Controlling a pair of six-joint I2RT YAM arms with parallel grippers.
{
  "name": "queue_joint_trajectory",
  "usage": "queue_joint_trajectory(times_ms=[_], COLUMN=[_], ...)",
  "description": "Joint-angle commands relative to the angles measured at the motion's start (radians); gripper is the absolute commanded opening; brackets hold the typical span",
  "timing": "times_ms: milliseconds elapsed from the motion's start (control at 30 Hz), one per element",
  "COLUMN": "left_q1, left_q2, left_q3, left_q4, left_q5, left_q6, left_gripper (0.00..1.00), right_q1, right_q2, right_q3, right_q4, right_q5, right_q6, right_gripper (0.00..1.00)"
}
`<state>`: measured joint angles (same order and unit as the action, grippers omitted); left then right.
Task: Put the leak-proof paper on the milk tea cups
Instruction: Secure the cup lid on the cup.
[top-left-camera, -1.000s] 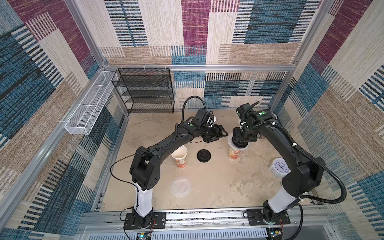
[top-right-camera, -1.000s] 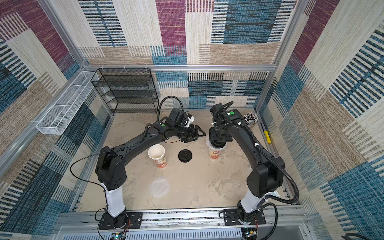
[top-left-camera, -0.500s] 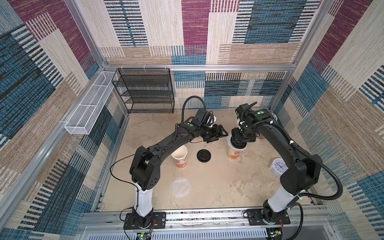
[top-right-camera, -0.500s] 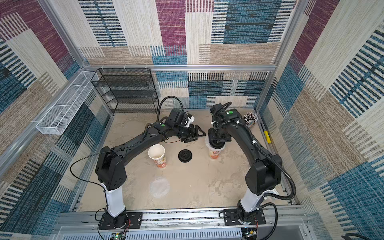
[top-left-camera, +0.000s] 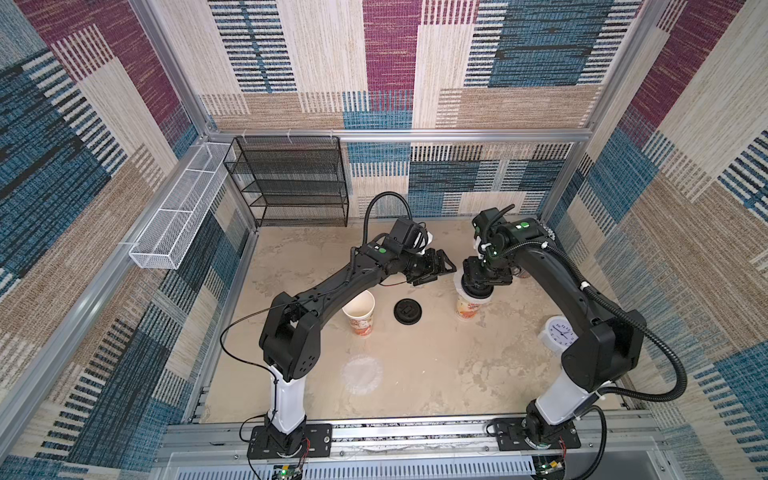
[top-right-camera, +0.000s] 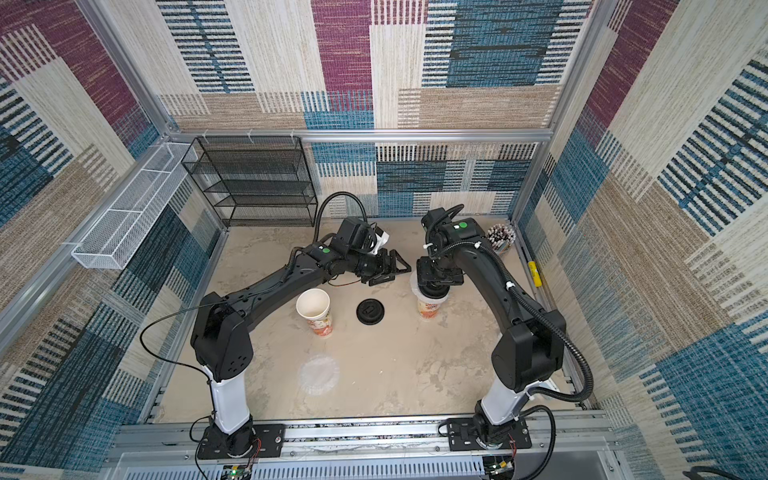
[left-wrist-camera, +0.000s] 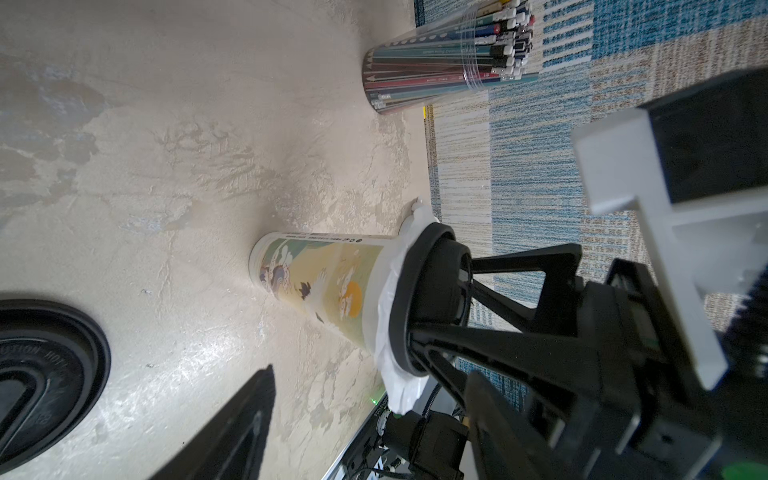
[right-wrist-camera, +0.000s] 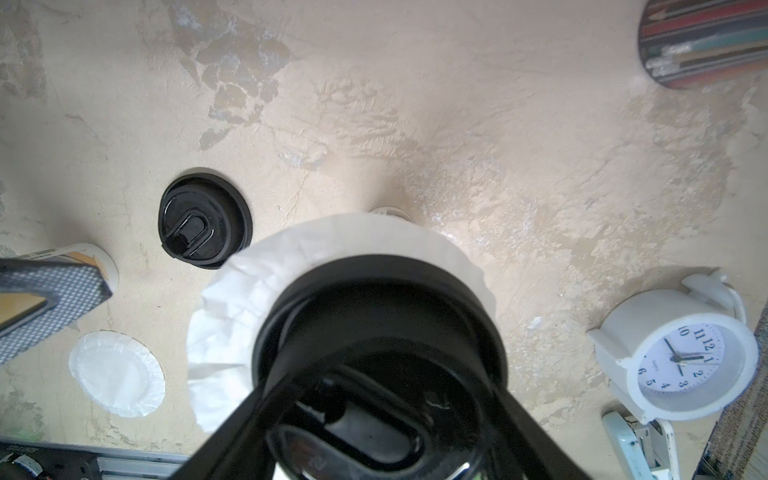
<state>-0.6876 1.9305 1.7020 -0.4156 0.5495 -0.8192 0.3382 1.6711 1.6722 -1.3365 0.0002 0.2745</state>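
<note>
near the front rail, between the two arm bases: flat disc (top-left-camera: 361, 375) lay on the table (top-left-camera: 436, 365), well apart from both grippers.

just beyond it: open cup (top-left-camera: 359, 311), upright, mouth uncovered, cream inside showing. the left arm's forearm passed close by its rim.

loose lid (top-left-camera: 408, 311), black, lay flat on the table just right of that cup, between the two cups.

right edge: clock (top-left-camera: 560, 333), partly hidden behind the right arm's elbow.

further in: right cup (top-left-camera: 468, 306), upright. its mouth was covered by the second disc (right-wrist-camera: 232, 320), the edge crumpled down around the rim and hanging lower on one side. a top lid (right-wrist-camera: 374, 282), black, sat on that disc.

right gripper (top-left-camera: 478, 286) pointed straight down onto the top lid, fingers (left-wrist-camera: 498, 343) spread wide and touching it. could not tell whether they clamped the lid or only rested on it.

left gripper (top-left-camera: 441, 272) hovered just left of the right cup's top, roughly level, jaws released with nothing between them, touching neither cup nor paper.

far right corner: tumbler (top-right-camera: 501, 239), upright.

back wall: black mesh rack (top-left-camera: 291, 183). left wall: white wire basket (top-left-camera: 178, 212).
</note>
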Motion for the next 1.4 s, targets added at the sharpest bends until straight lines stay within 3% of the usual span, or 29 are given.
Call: queue_joint_trajectory(times_ms=[0,1367], left_q1=[0.0,0.0], left_q2=[0.003,0.027], left_q3=[0.009,0.021], left_q4=[0.006,0.006], left_q5=[0.005,0.021], left_q6=[0.021,0.009], left_gripper=[0.75,0.75], right_q1=[0.002,0.013], right_q2=[-0.012,0.0], right_q3=[-0.003,-0.038], right_q4=[-0.002,-0.002], right_q5=[-0.006,-0.048], right_q6=[0.003,-0.03], right_gripper=[0.72,0.7])
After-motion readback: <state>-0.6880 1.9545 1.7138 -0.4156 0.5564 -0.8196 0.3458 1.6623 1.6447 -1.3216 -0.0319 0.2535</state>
